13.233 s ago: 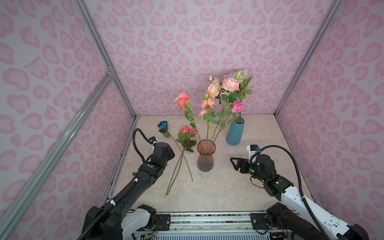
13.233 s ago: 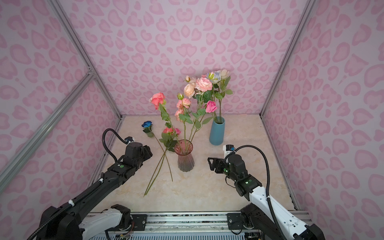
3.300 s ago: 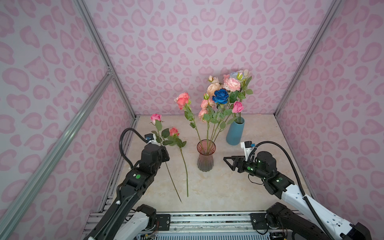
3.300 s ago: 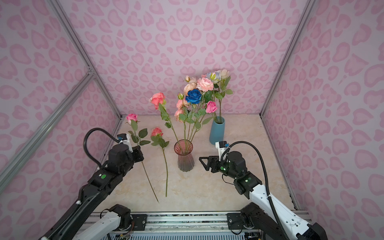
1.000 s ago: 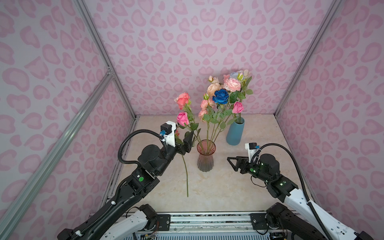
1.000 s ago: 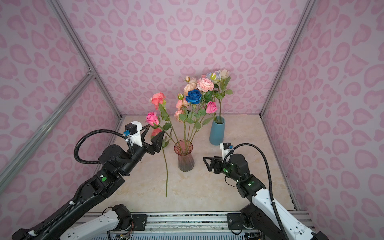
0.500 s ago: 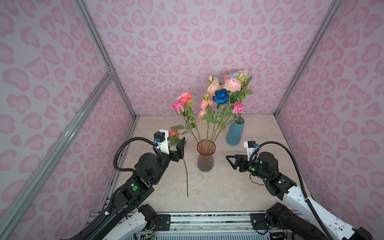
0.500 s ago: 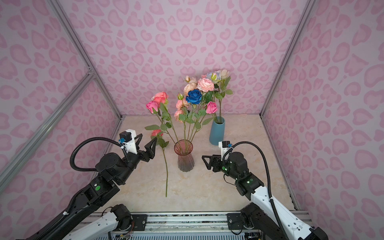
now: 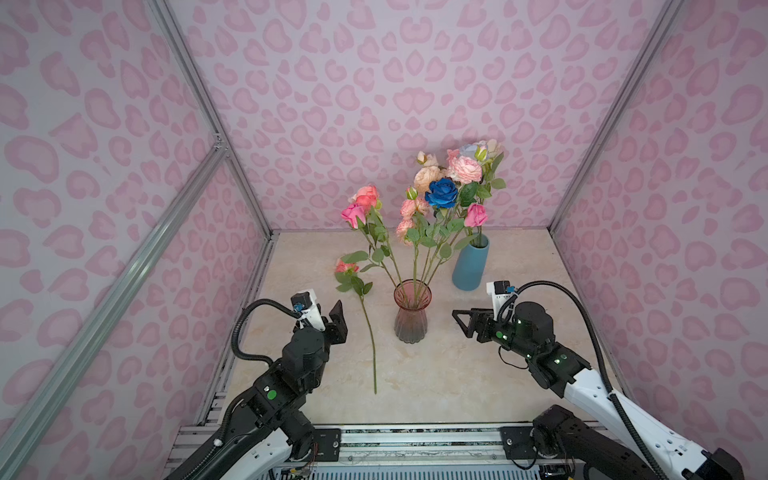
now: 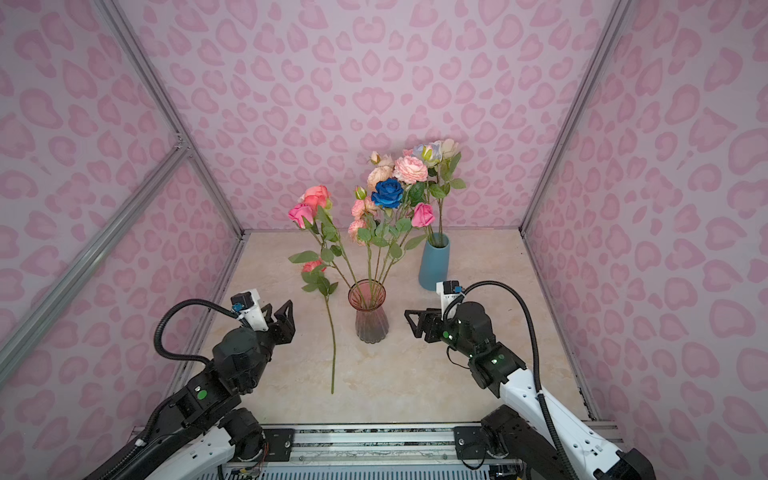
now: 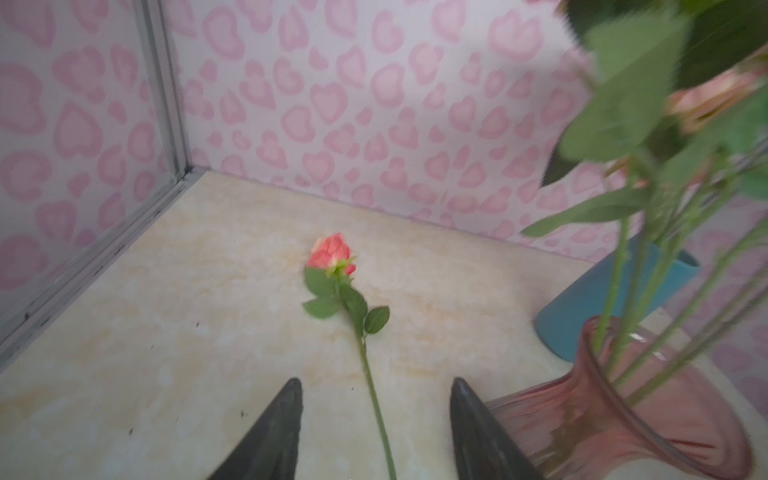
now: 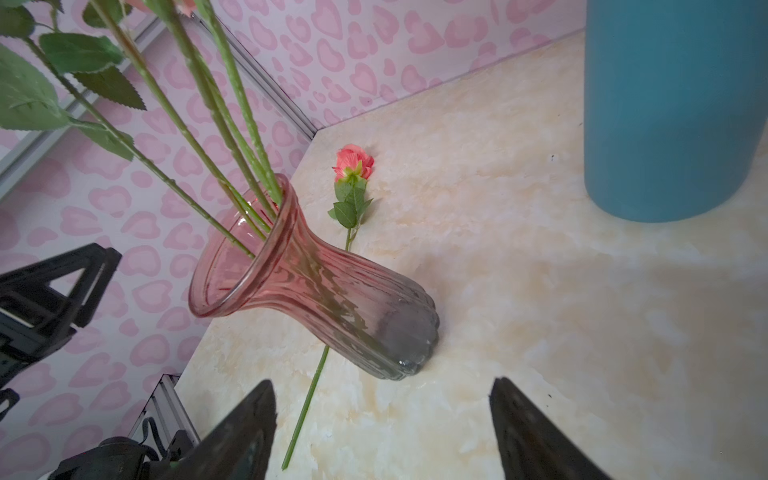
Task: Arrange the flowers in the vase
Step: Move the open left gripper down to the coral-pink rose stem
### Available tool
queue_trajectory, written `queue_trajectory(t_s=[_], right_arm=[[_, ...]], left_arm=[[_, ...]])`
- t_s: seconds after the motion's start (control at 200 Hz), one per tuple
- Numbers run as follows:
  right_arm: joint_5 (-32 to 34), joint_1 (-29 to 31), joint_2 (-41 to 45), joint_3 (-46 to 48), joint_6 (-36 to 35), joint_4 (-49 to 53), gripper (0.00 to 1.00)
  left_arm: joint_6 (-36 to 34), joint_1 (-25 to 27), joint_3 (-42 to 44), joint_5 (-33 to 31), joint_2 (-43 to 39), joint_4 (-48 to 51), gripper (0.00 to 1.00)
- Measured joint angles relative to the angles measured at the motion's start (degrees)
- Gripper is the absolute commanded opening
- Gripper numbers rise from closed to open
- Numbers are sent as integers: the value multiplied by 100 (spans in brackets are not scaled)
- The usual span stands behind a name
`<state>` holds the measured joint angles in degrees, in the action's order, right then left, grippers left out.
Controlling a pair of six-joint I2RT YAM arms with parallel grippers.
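The pink glass vase [image 9: 411, 311] [image 10: 371, 311] stands mid-table and holds several flowers, among them a pink rose [image 9: 354, 214], a coral bloom [image 9: 366, 194] and a deep blue rose [image 9: 442, 193]. One coral rose [image 9: 347, 266] [image 11: 332, 251] [image 12: 353, 160] lies flat on the table left of the vase, stem toward the front. My left gripper [image 10: 277, 311] [image 11: 375, 380] hovers open and empty left of that stem, which lies on the table below its jaws. My right gripper [image 9: 461, 318] [image 12: 382, 381] stands open and empty, pointing at the vase from the right.
A blue vase [image 9: 471, 266] [image 12: 673, 108] with more flowers stands behind and right of the glass vase. Pink patterned walls close in the table on three sides, with a metal post [image 9: 208, 124] at the left. The marble table [image 9: 498, 374] shows bare in front.
My left gripper has let go of the pink rose, which now stands in the glass vase. It has drawn back up and left, jaws narrower. The right gripper has barely moved.
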<state>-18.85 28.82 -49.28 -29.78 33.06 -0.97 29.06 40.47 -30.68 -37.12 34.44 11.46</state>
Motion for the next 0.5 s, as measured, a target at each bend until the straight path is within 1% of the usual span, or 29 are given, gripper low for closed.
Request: queue_trajectory(t_s=[0.08, 0.14, 0.22, 0.32, 0.43, 0.505], right_arm=[[85, -2, -107, -2, -2, 2, 81], [85, -7, -175, -31, -9, 57, 81], [144, -11, -221, -61, -31, 85, 80], [164, -26, -203, -35, -52, 94, 80], [229, -76, -68, 87, -48, 162, 81], [240, -116, 70, 170, -50, 195, 81]], left_arm=[[470, -195, 33, 0, 516, 203, 58], [704, -474, -13, 190, 1014, 232, 58], [907, -992, -334, 706, 1884, 260, 55], [1075, -1521, -994, 1480, 3139, 302, 56], [1137, -1681, -1631, 2321, 4207, 387, 60], [1137, -1698, -2015, 2826, 4826, 391, 59]])
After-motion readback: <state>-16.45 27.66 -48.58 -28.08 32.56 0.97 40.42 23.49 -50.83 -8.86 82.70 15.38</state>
